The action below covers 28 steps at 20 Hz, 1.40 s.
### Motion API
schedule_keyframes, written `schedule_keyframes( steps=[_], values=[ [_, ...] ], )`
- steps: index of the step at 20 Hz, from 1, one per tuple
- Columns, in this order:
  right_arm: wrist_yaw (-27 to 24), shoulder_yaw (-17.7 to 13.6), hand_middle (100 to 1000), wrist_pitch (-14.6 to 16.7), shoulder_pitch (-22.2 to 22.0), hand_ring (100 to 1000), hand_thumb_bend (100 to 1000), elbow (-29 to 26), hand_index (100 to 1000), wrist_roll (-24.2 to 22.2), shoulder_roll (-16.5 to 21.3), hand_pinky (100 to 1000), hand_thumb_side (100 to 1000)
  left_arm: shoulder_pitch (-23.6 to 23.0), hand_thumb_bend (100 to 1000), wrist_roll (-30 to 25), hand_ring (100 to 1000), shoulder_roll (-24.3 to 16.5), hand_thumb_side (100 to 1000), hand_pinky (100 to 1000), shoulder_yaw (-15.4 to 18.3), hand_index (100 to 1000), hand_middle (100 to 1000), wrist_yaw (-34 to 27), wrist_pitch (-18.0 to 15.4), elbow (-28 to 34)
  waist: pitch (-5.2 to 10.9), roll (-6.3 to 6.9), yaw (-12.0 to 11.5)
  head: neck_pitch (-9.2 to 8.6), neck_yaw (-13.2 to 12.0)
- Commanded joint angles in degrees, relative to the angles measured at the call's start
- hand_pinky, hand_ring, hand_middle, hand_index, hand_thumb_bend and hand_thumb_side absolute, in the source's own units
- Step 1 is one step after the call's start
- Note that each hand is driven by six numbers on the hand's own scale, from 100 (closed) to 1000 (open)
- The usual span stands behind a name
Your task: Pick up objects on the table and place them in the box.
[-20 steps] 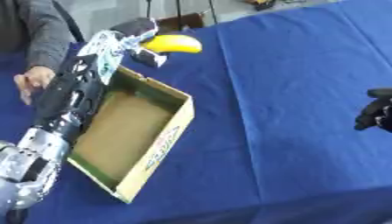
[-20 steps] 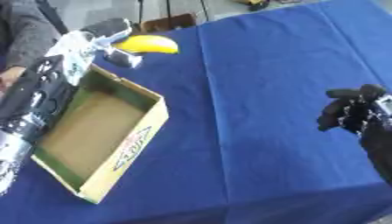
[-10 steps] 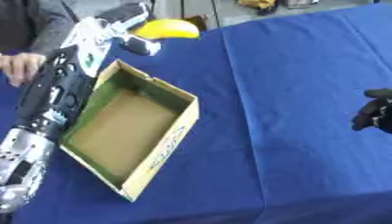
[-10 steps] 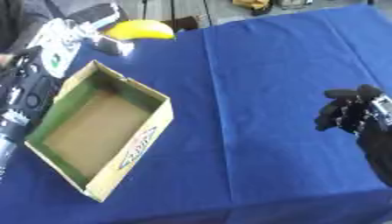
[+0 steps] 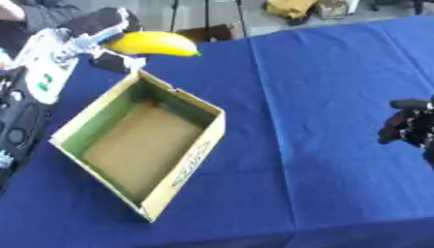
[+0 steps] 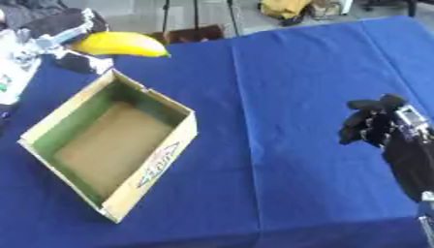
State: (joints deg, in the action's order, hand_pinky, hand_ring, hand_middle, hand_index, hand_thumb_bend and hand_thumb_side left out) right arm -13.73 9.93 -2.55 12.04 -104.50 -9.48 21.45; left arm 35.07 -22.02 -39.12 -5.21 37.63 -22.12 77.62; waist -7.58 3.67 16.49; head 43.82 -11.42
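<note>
- Fingers [image 5: 101,22] of the left hand [image 5: 85,36] are curled round one end of the curved yellow banana [image 5: 152,43]; the thumb side closes from below, so the fruit is pinched, not resting on anything.
- The banana projects sideways from those fingers, roughly level, clear of the table and just beyond the far corner of the box. Judgement: it is held by one end so that the free length can be lowered into the opening without the hand entering first.
- Directly below and nearer than the fingers stands the open, rectangular tan cardboard box [image 5: 182,167] with a green-tinted inner wall. It sits askew on the cloth, and nothing shows inside it.
- Judgement: the step in hand is the carry; release has not begun, since the fruit is outside the rim. The next move calls for bringing the fingers over the cavity before opening.
- Far from the gripping fingers, at the view's right edge, the black right hand [image 6: 377,128] hovers over the blue tablecloth [image 5: 331,87] with its fingers curled and holding nothing; it appears idle.
</note>
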Motion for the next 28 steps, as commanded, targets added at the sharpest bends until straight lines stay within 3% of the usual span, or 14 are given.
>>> schedule_keyframes(
  steps=[1, 6, 10, 16, 18, 19, 20, 21, 23, 25, 28],
  values=[
    [-0.1, -0.6, 533, 0.1, 0.2, 575, 100, -0.4, 763, 0.3, 0.3, 563, 1000, -2.6, 100, -0.7, 344, -5.0, 259, 318, -1.1, 499, 373, -3.3, -0.5, 5.9, 1.00, -0.25, -0.2, 0.30, 0.9],
    [-0.1, -0.7, 533, 0.1, 0.1, 575, 100, -0.4, 763, 0.5, 0.3, 563, 1000, -9.7, 100, -4.1, 351, -6.9, 253, 322, -2.4, 505, 379, -8.0, 2.6, 13.0, 0.89, -0.25, -0.5, 0.30, 1.9],
    [0.0, -0.7, 533, 0.1, 0.2, 576, 100, -0.4, 763, 0.4, 0.2, 563, 1000, -11.5, 100, -7.9, 376, -6.3, 245, 346, -4.6, 528, 403, -9.5, 5.1, 13.5, 0.75, -0.34, -0.3, 0.30, 1.9],
    [0.1, -0.7, 533, 0.2, 0.2, 577, 100, -0.3, 763, 0.5, 0.1, 563, 1000, -12.2, 100, -13.7, 473, -5.4, 507, 438, -6.4, 623, 497, -6.0, 4.3, 9.0, 0.53, -0.34, 0.0, 0.30, 1.7],
    [0.2, -0.7, 533, 0.2, 0.2, 577, 100, -0.3, 763, 0.5, 0.1, 563, 1000, -12.7, 100, -15.6, 514, -5.0, 699, 478, -6.3, 664, 541, -5.0, 3.3, 7.3, 0.50, -0.28, -0.1, 0.30, 1.7],
    [0.2, -0.8, 533, 0.2, 0.2, 577, 100, -0.3, 763, 0.5, 0.1, 563, 1000, -12.8, 216, -16.5, 542, -4.9, 831, 509, -6.1, 688, 571, -4.7, 2.8, 6.7, 0.48, -0.26, -0.1, 0.30, 1.8],
    [0.2, -0.8, 533, 0.2, 0.1, 577, 100, -0.3, 763, 0.5, 0.0, 563, 1000, -13.1, 281, -17.3, 554, -4.7, 895, 522, -5.9, 699, 585, -4.4, 2.3, 6.2, 0.44, -0.26, -0.1, 0.30, 1.8],
    [0.2, -0.8, 532, 0.2, 0.1, 577, 100, -0.3, 763, 0.5, 0.0, 563, 1000, -13.3, 426, -18.1, 586, -4.6, 1000, 553, -5.6, 722, 610, -4.2, 1.8, 5.8, 0.42, -0.27, -0.1, 0.30, 1.8],
    [0.3, -0.9, 532, 0.2, 0.1, 578, 100, -0.3, 763, 0.6, 0.0, 563, 1000, -13.8, 531, -18.8, 622, -4.5, 1000, 577, -4.9, 755, 649, -4.0, 0.9, 5.6, 0.37, -0.28, -0.3, 0.30, 1.8],
    [0.3, -0.9, 532, 0.2, 0.0, 578, 100, -0.2, 763, 0.7, 0.0, 563, 1000, -14.5, 574, -19.1, 648, -4.4, 1000, 594, -3.7, 765, 678, -4.6, 0.4, 6.0, 0.35, -0.32, -0.5, 0.30, 1.9],
    [0.3, -1.0, 532, 0.2, 0.0, 578, 100, -0.2, 763, 0.8, -0.1, 563, 1000, -15.4, 494, -18.1, 618, -3.9, 1000, 571, -1.1, 740, 650, -6.4, 0.9, 7.9, 0.32, -0.35, -0.8, 0.30, 2.1]
  ],
)
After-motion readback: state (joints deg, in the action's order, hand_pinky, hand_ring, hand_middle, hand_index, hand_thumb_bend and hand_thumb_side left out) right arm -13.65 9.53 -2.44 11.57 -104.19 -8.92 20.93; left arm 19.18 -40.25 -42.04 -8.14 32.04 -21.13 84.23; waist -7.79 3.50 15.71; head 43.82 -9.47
